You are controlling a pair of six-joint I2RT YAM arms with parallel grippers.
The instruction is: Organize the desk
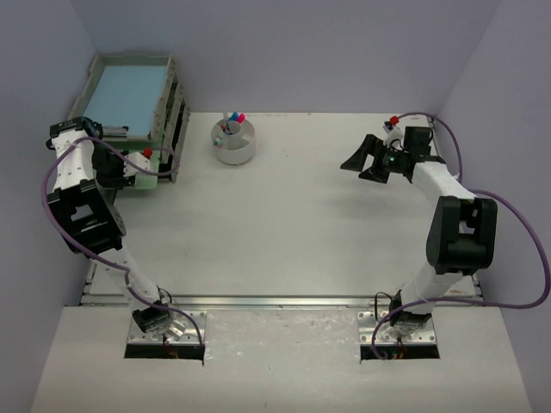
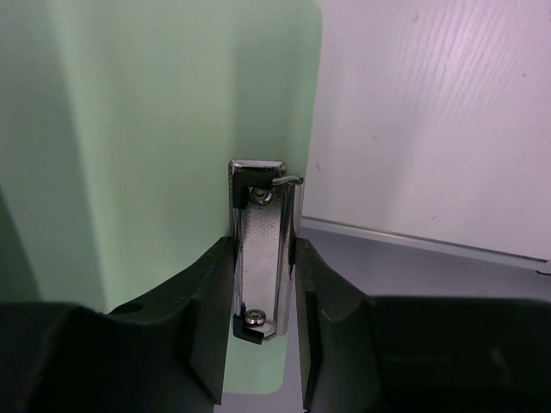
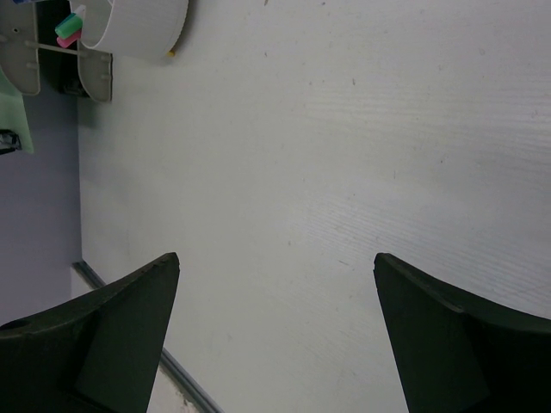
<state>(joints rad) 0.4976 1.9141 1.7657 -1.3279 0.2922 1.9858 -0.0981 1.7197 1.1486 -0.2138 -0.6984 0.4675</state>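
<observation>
The white desk (image 1: pixel 284 224) fills the middle of the top view. My left gripper (image 1: pixel 138 165) is at the front of the grey stacked trays (image 1: pixel 168 103) at the far left. In the left wrist view it (image 2: pixel 264 254) is shut on the metal clip (image 2: pixel 263 232) of a pale green clipboard (image 2: pixel 155 129), one finger on each side of the clip. A strip of the green board (image 1: pixel 148 181) shows at the foot of the trays. My right gripper (image 1: pixel 362 162) is open and empty above the desk's far right; its jaws stand wide apart over bare desk (image 3: pixel 344 129).
A white round pen holder (image 1: pixel 235 140) with several markers stands at the back centre; it also shows in the right wrist view (image 3: pixel 138 26). A blue sheet (image 1: pixel 127 93) lies in the top tray. A metal rail (image 1: pixel 284 302) runs along the near edge.
</observation>
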